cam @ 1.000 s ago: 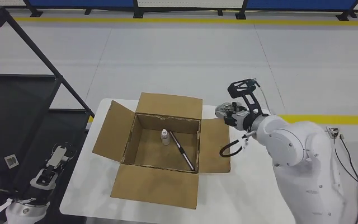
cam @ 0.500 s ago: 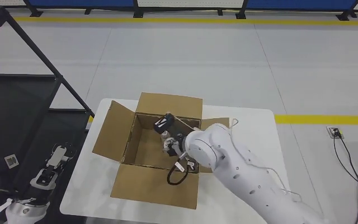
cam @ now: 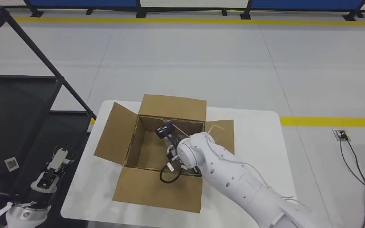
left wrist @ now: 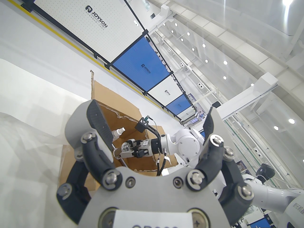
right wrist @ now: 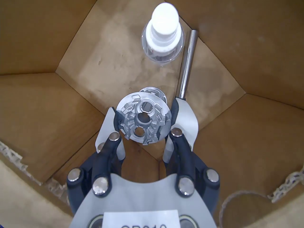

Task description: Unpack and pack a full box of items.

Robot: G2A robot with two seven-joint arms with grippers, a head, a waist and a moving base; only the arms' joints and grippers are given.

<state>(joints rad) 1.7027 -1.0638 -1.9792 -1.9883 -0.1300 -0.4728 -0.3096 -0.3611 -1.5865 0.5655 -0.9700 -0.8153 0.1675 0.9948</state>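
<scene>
One toothed silver metal disc (right wrist: 142, 122) clamped in right gripper (right wrist: 145, 115), inside cardboard box (right wrist: 35, 36), left gripper (left wrist: 152, 117) spread wide

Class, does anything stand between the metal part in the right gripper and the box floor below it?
Nothing visible lies right under the metal part in the right gripper. The steel rod runs close beside one finger and vanishes behind it; the small bottle stands farther along the cardboard box floor.
</scene>
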